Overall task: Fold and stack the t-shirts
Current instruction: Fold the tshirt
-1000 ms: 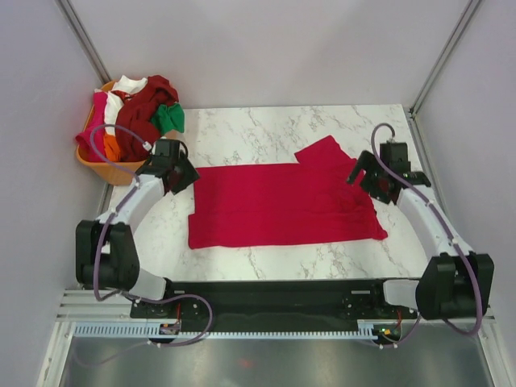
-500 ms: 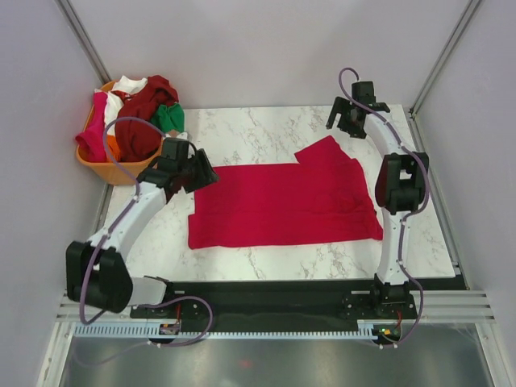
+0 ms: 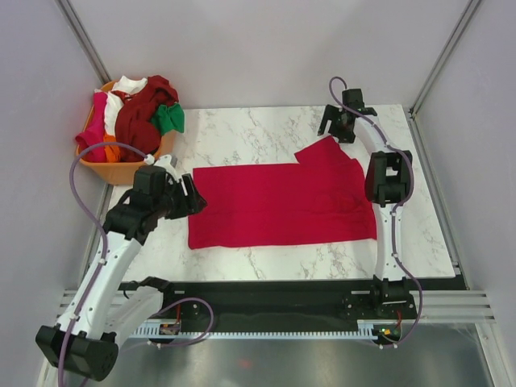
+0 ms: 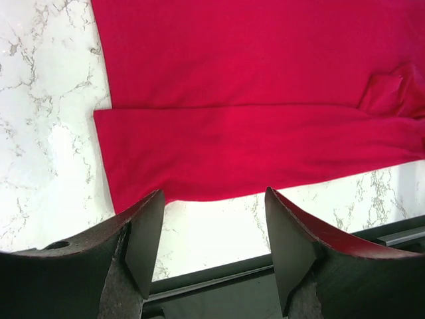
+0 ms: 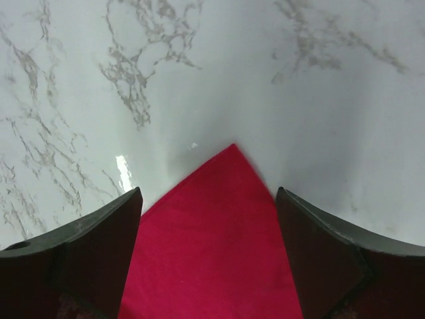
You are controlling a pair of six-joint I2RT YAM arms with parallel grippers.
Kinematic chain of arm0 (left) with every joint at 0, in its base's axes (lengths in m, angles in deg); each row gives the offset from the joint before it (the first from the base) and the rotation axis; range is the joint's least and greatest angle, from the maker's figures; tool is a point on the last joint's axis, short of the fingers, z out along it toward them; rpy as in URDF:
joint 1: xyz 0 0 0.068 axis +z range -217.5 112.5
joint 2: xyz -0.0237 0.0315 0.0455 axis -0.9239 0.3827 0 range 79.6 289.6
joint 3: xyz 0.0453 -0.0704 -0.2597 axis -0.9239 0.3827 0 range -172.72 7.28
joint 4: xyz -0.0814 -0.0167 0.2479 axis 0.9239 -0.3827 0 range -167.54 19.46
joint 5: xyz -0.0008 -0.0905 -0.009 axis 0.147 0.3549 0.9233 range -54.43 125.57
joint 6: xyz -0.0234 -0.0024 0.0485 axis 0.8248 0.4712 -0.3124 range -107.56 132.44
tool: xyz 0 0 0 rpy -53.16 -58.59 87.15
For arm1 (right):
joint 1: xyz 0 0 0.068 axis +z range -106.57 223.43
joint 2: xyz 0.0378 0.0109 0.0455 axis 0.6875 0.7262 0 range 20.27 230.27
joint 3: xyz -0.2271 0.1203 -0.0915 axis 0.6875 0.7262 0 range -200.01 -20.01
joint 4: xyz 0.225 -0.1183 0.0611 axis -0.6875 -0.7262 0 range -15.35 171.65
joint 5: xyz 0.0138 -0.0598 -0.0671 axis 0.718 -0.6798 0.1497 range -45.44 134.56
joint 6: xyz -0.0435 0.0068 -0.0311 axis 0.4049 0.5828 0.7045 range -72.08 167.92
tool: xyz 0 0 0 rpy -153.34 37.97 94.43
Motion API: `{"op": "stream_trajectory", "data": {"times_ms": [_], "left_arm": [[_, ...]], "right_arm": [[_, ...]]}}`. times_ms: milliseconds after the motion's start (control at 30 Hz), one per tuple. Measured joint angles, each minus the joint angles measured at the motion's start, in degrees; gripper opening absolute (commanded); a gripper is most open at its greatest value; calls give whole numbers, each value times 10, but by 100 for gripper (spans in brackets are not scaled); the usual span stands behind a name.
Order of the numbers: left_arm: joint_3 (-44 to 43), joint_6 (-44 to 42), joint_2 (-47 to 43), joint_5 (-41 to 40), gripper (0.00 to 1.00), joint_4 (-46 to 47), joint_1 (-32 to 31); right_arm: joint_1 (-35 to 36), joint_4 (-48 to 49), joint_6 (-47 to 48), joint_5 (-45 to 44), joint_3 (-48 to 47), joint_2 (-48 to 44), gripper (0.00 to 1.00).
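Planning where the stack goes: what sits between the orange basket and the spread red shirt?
In the top view, only the left gripper, over bare table, separates the basket from the red shirt.

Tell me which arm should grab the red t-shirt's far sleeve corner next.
Right. The right claw hovers open directly over the sleeve corner; the left claw is at the red t-shirt's opposite end.

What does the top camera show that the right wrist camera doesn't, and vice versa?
Only the top view: the orange basket of heaped shirts, the left gripper at the red t-shirt's left edge, and that shirt's whole outline. Only the right wrist: the right gripper's fingers open, with the sleeve corner between them. Both: red cloth on the marble table.
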Motion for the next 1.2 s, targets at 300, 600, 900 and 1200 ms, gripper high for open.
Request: {"op": "stream_trajectory", "data": {"times_ms": [300, 600, 900, 1200], "left_arm": [[7, 0, 20, -11, 69, -10, 0], [-26, 0, 151, -67, 70, 7, 0], [-211, 6, 482, -148, 63, 85, 0], [-325, -12, 653, -220, 64, 103, 13]], "right_arm": [[21, 35, -13, 11, 5, 13, 27], [-2, 49, -25, 37, 9, 19, 0], [-5, 94, -34, 69, 200, -95, 0], [0, 118, -37, 103, 327, -210, 0]]}}
